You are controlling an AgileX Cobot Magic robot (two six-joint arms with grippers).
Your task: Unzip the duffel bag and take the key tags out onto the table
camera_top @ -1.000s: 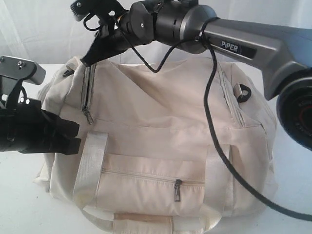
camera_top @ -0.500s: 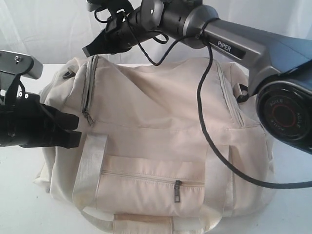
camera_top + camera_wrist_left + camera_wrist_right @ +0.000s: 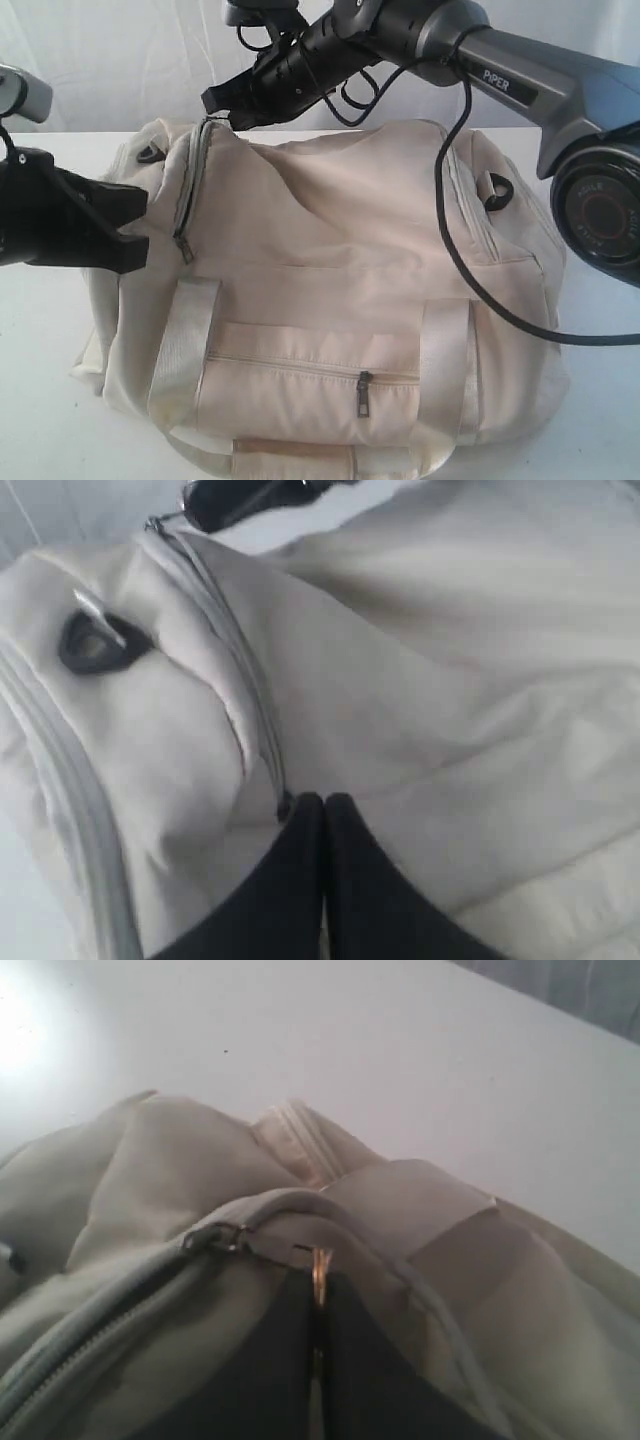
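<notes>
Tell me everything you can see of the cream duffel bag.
The cream fabric duffel bag lies soft and creased on the white table. Pale webbing handles cross its front, where a pocket zip with a dark pull is closed. The main zip looks closed too. The right gripper, shut, pinches the zip's end and holds it up in a peak; the left gripper, shut, has its tips beside the main zip's dark pull.

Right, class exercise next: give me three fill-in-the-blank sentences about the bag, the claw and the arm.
1. The duffel bag lies on a white ___.
2. The right claw is ___ on a small metal tab.
3. The right arm carries the printed word ___.
Missing words: table; shut; PIPER.
</notes>
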